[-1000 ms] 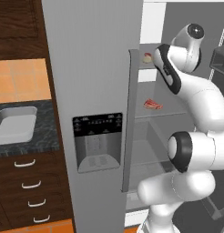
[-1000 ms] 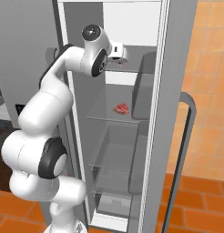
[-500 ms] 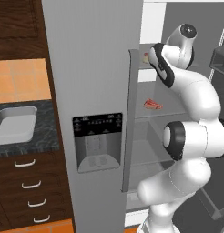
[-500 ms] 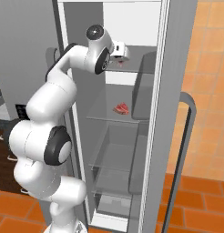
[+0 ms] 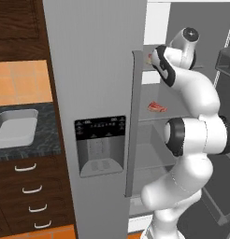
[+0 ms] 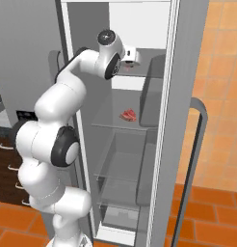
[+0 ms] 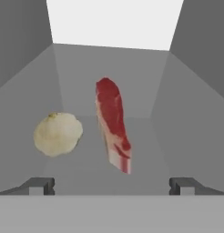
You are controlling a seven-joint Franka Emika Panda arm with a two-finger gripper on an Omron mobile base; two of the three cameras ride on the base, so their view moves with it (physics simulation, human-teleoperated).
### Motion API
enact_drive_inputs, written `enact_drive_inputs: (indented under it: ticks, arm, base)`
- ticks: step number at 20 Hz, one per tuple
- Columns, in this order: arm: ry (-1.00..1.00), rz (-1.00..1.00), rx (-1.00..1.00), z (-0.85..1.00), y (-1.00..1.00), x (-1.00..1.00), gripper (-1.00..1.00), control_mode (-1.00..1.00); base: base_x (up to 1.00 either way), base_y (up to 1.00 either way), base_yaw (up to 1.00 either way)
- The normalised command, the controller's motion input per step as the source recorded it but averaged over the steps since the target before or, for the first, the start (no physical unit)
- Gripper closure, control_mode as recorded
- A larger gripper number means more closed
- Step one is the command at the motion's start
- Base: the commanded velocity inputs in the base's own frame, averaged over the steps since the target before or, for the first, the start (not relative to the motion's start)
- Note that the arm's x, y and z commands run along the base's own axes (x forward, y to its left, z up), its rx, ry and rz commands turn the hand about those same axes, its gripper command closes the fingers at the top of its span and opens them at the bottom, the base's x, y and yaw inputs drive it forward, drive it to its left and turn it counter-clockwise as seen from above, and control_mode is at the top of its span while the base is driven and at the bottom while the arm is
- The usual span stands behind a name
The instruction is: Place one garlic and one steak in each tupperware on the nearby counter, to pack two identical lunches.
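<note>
- Kitchen setting: tall grey refrigerator (image 5: 93, 93) with its door open, orange tiled wall and floor, dark wooden drawers with curved silver handles at lower left of the left base view
- Counter (image 5: 44, 142): black speckled stone-look top, left edge of the left base view; carries one tupperware (image 5: 14, 130), a pale grey rectangular tray with a raised rim, apparently with nothing in it yet
- Upper fridge shelf, hand view: garlic (image 7: 58, 134), a pale yellowish rounded bulb with a lumpy skin, left of centre; just beside it, apart, a steak (image 7: 113, 124), a narrow red slab with a whitish fat edge, centre of frame
- Second steak (image 6: 129, 115): small flat red piece on the glass shelf one level down, centre of the right base view
- Gripper (image 7: 111, 185): jaws spread wide with nothing between them, finger tips low in the hand view, facing the upper shelf, short of both items
- Step, as judged: reach into the fridge for the first pick-up; nothing packed so far
- Next move, as judged: advance, centre the jaws on one item and close; the steak's thin flat form would need a grip across its narrow width, the rounded garlic may roll
</note>
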Motion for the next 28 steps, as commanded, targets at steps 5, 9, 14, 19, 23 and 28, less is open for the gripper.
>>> enact_drive_inputs:
  ticks: [5,9,14,19,23,28]
  arm:
    - [0.0,0.0,0.0,-0.02,-0.06,0.31,-1.0,-1.0]
    - [0.0,0.0,0.0,-0.05,-0.01,0.35,-1.0,-1.0]
    - [0.0,0.0,0.0,-0.03,0.0,0.29,-1.0,-1.0]
    - [0.0,0.0,0.0,-0.12,0.0,0.15,-1.0,-1.0]
    - [0.0,0.0,0.0,-0.21,0.0,0.06,-1.0,-1.0]
    - [0.0,0.0,0.0,-0.24,0.0,0.05,-1.0,-1.0]
  base:
    - [0.0,0.0,0.0]
    - [0.0,0.0,0.0]
    - [0.0,0.0,0.0]
    - [0.0,0.0,0.0]
    - [0.0,0.0,0.0]
    - [0.0,0.0,0.0]
